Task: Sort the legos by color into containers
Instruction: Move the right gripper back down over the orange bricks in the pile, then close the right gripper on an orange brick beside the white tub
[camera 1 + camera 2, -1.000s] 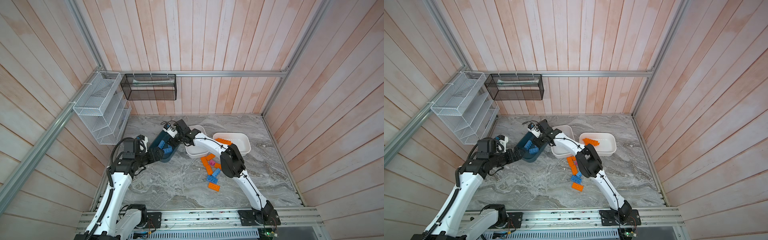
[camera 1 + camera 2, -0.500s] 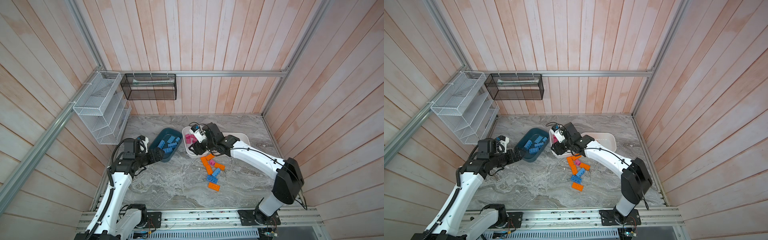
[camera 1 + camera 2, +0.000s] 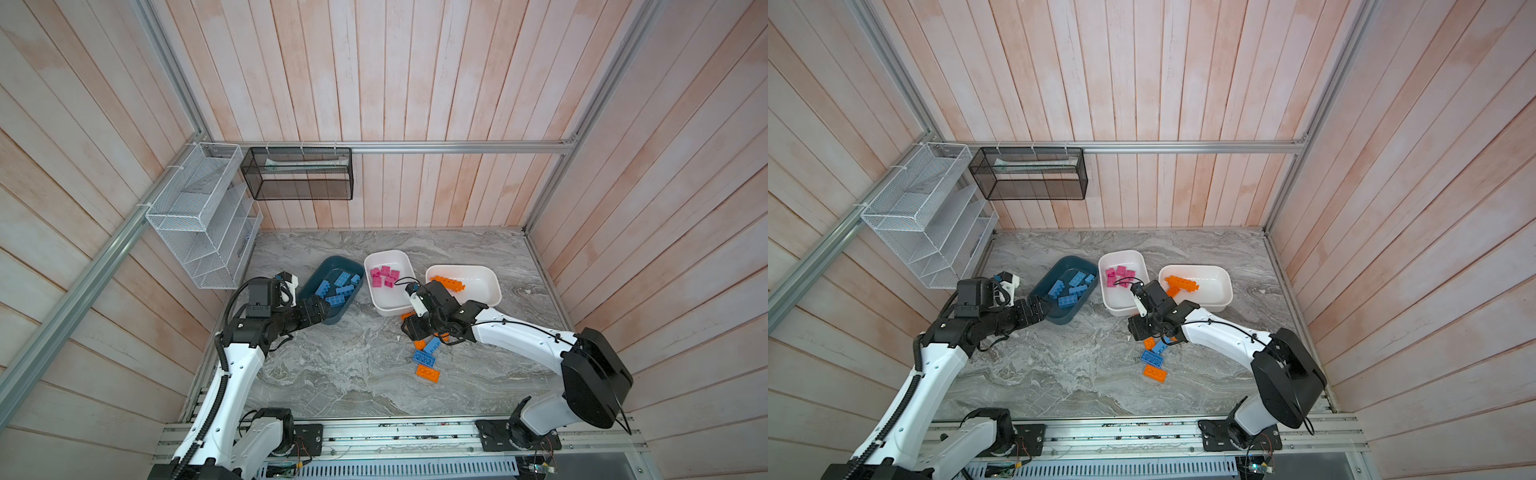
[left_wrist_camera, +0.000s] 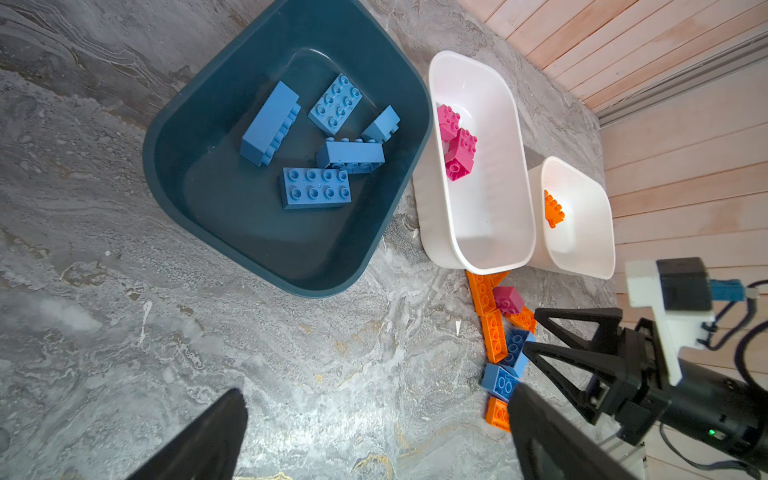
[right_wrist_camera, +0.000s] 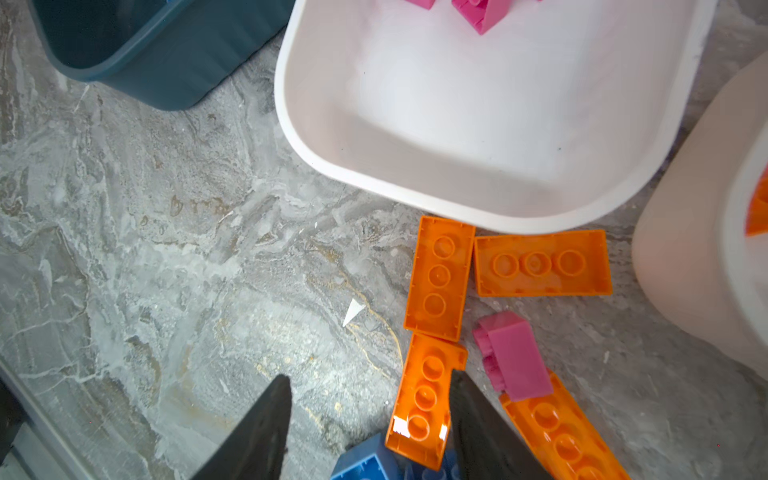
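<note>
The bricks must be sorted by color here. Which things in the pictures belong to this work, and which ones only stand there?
Belong to the job:
dark teal tub with blue bricks; middle white tub with pink bricks; right white tub with long orange bar; loose orange bricks; loose blue bricks; loose pink brick.

Just lying about:
white wire-mesh rack; black mesh basket.

The middle white tub (image 3: 388, 299) holds a clump of pink bricks (image 3: 384, 276) at its far end. Just beside it on the left, a dark teal tub (image 4: 232, 232) carries five blue bricks (image 4: 316, 188), some studs-up, some tipped over. Just to its right, a second white tub (image 3: 478, 291) holds a long orange bar (image 3: 449, 284). By its near rim lie loose orange bricks (image 5: 440, 276), hollow side up, one pink brick (image 5: 517, 361) on its side, and two loose blue bricks (image 3: 424, 357) further out.
</note>
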